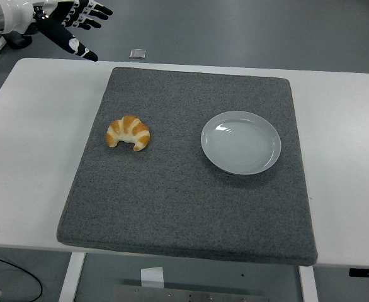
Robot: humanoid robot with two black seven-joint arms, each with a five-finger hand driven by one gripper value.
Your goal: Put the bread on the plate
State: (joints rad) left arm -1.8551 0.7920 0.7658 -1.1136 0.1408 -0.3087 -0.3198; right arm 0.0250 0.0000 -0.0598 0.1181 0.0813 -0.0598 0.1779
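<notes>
A golden-brown croissant (128, 133) lies on the left part of a dark grey mat (191, 207). An empty pale grey plate (240, 142) sits on the mat to the right of it, a hand's width away. My left hand (77, 28) is at the top left corner, beyond the table's far edge, raised and well away from the croissant. Its fingers are spread and hold nothing. My right arm is out of view.
The mat covers most of the white table (33, 157). A small clear object (138, 53) lies on the floor beyond the table's far edge. A cable (14, 270) runs on the floor at the bottom left.
</notes>
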